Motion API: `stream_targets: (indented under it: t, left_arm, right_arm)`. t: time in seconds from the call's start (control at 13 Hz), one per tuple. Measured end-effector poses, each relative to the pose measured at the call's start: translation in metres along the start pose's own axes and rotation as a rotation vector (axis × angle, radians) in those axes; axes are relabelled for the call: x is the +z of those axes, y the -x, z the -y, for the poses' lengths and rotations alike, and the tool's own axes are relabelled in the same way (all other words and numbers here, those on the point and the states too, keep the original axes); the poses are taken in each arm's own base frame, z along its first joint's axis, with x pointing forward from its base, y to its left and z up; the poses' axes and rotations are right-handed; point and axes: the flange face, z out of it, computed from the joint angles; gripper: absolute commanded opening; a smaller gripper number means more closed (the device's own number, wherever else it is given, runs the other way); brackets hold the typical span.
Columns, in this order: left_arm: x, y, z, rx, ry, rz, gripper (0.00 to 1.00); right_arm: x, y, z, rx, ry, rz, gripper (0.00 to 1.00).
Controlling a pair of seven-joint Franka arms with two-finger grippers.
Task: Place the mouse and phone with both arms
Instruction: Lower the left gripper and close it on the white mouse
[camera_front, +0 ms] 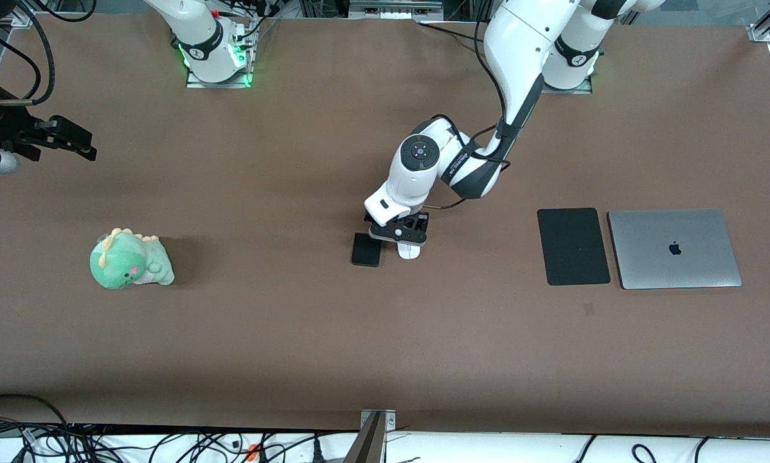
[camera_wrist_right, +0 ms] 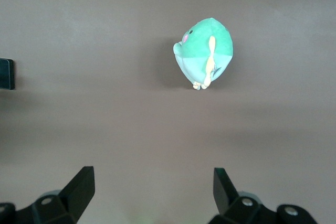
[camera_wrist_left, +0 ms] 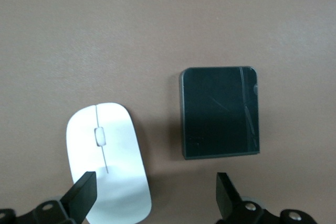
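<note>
Brown matte tabletop [camera_front: 308,334] stretches under both arms, and near its middle the left arm's black two-finger gripper [camera_front: 403,233] hangs low over the small white glossy oval mouse [camera_wrist_left: 107,160] and the small black glossy rectangular phone [camera_wrist_left: 219,112]. Seen from the left wrist, the fingers [camera_wrist_left: 83,190] stand wide apart and hold nothing; the mouse lies partly under one fingertip, while the phone lies flat just beside the mouse, apart from it, ahead of the other fingertip. The right arm's gripper [camera_front: 57,138] waits in the air at the right arm's end of the table, its fingers [camera_wrist_right: 79,184] also spread and empty, with a green plush dinosaur toy [camera_wrist_right: 206,51] on the table ahead of it. Toward the left arm's end lie a large matte black rectangular pad [camera_front: 573,245] and a closed silver laptop [camera_front: 674,248]. The step in hand looks like the approach for a first pickup. Next, the left gripper likely needs to centre over one item, probably the mouse, descend, and close across its narrow sides.
</note>
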Motion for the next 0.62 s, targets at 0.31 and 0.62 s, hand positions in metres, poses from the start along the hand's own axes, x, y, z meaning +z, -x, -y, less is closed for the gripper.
stream_targets:
  t: [0.31, 0.62]
  left_arm:
    - [0.003, -0.001, 0.005, -0.041, -0.076, -0.045, 1.0]
    - [0.017, 0.005, 0.006, -0.057, -0.104, -0.036, 1.0]
  right_arm:
    - [0.0, 0.0, 0.0, 0.0, 0.0, 0.0, 1.0]
    - [0.0, 0.0, 0.0, 0.0, 0.0, 0.0, 1.0]
